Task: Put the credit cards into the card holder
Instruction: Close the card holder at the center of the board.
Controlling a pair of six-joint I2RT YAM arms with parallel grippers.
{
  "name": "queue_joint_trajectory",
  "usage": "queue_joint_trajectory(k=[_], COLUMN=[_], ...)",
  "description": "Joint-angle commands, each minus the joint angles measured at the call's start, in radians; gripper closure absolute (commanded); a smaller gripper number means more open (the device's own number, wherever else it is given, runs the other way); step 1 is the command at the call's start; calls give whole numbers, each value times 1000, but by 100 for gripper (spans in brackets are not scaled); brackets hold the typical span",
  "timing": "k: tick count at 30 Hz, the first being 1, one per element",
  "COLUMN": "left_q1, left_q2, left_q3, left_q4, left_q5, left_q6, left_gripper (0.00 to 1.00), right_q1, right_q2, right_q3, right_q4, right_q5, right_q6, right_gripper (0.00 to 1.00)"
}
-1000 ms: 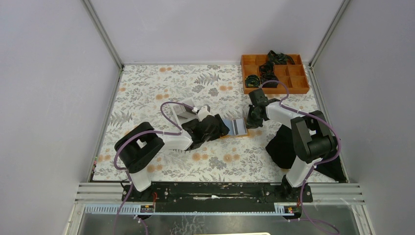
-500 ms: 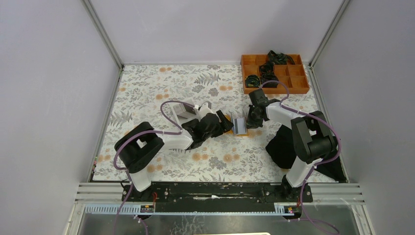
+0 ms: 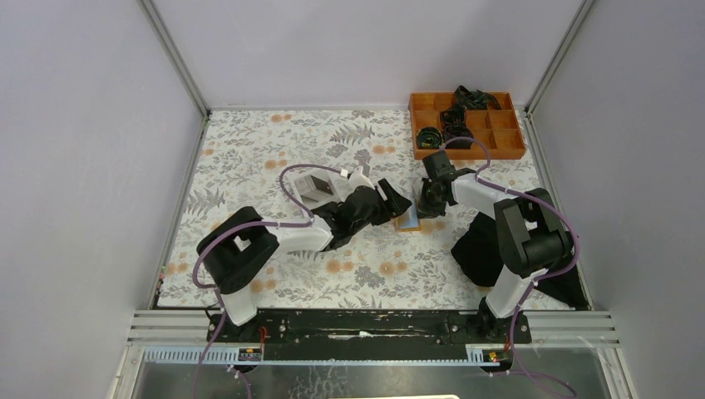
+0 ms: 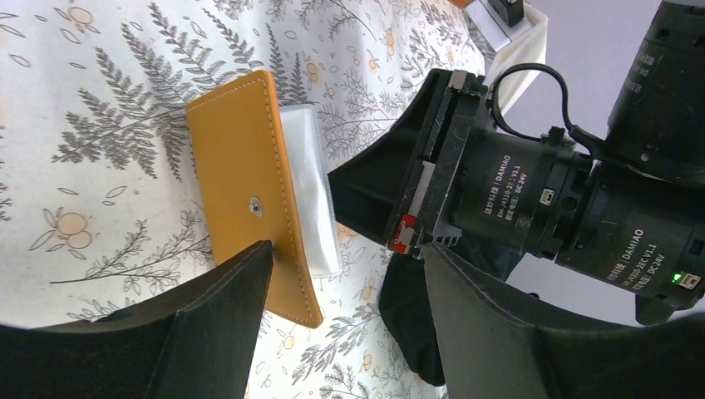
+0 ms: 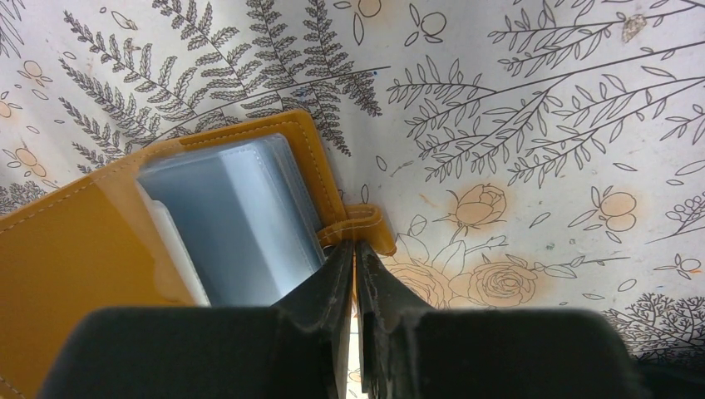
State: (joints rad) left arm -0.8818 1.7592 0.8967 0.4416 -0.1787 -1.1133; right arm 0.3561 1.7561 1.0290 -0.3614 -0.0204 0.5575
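Observation:
The card holder is an orange-tan wallet lying on the floral mat between my two grippers. In the left wrist view its cover with the small clasp faces up, and pale sleeves stick out along one edge. My left gripper is open and empty, with one finger over the cover's near end. My right gripper is shut on the holder's small orange tab. In that view the holder is part open, with pale grey-blue sleeves or cards inside. I see no loose credit cards.
A white box stands on the mat behind my left arm. The orange compartment tray with dark items is at the back right. A black cloth lies under my right arm. My right wrist motor is close to my left gripper.
My left gripper has moved right, up to the holder. The holder lay spread open a second ago and is now folded most of the way. My right gripper has held its place.

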Motion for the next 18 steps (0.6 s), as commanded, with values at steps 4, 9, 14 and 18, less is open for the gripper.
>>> queue_joint_trajectory(k=[4, 9, 14, 18], left_q1=[-19, -29, -32, -34], left_q2=[58, 88, 122, 134], left_q3=[67, 96, 120, 116], left_q4=[69, 71, 65, 67], left_q5=[28, 41, 52, 48], left_q6=[12, 10, 5, -9], left_gripper=[26, 26, 26, 26], right_q1=[19, 18, 17, 18], right_q2=[35, 12, -9, -20], right_q3=[-50, -62, -62, -65], right_q4=[-42, -45, -49, -51], right_q5=[-16, -1, 16, 36], right_q6=[0, 0, 0, 2], right_gripper=[88, 88, 87, 87])
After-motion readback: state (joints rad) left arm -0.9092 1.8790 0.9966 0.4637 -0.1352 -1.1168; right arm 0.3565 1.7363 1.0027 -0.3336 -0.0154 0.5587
